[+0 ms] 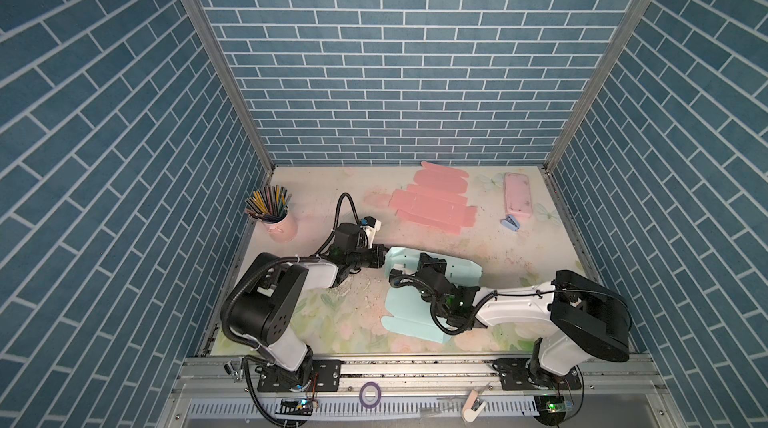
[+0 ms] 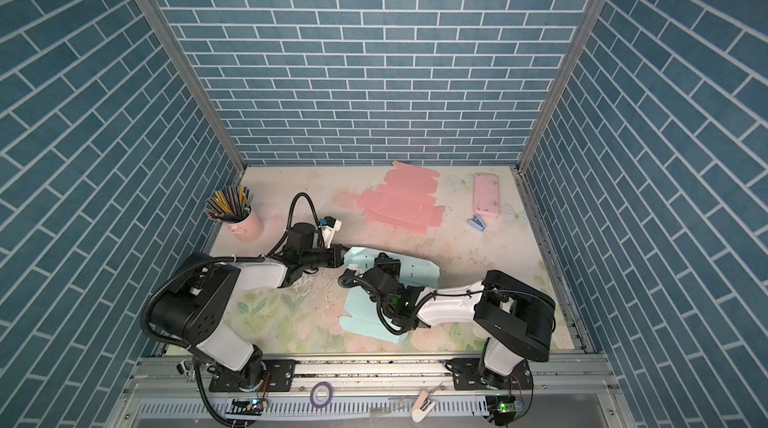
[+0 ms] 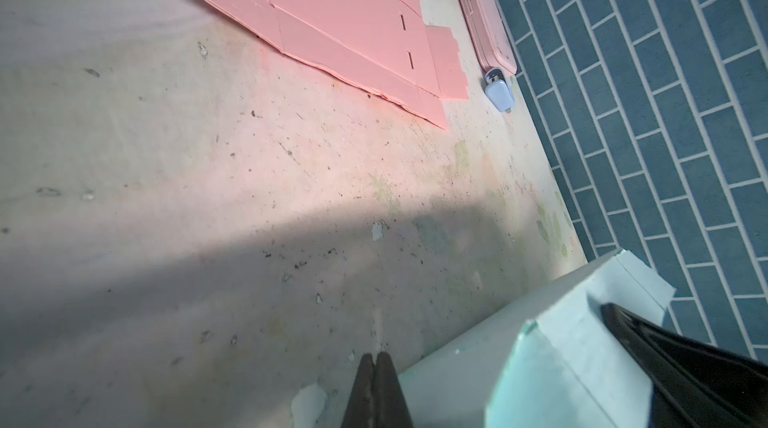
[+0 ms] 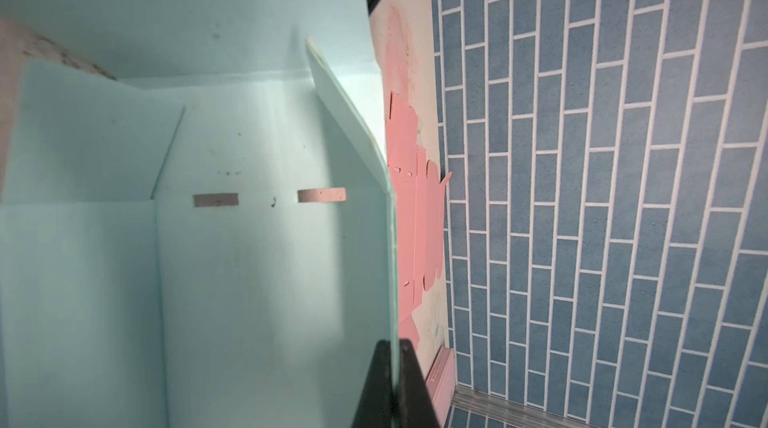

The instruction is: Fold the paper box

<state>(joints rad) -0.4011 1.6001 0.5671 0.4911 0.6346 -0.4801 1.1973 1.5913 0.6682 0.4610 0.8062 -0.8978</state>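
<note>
The paper box [image 1: 409, 309] is a pale teal die-cut sheet, partly folded, in the middle of the table in both top views [image 2: 361, 315]. My right gripper [image 4: 392, 349] is shut on the top edge of its raised far wall [image 4: 365, 147]; two slots show in the box floor. In a top view the right gripper [image 1: 424, 259] sits over the box's far half. My left gripper [image 3: 376, 357] is shut with nothing between its fingers, tips just outside the box's left end [image 3: 540, 347]. It reaches in from the left [image 1: 383, 257].
Flat pink box blanks [image 1: 432, 205] lie at the back. A pink pencil case [image 1: 517, 195] and a small blue stapler [image 1: 512, 223] sit back right. A pink cup of pencils [image 1: 276, 218] stands at the left wall. A tape roll [image 1: 369, 392] lies on the front rail.
</note>
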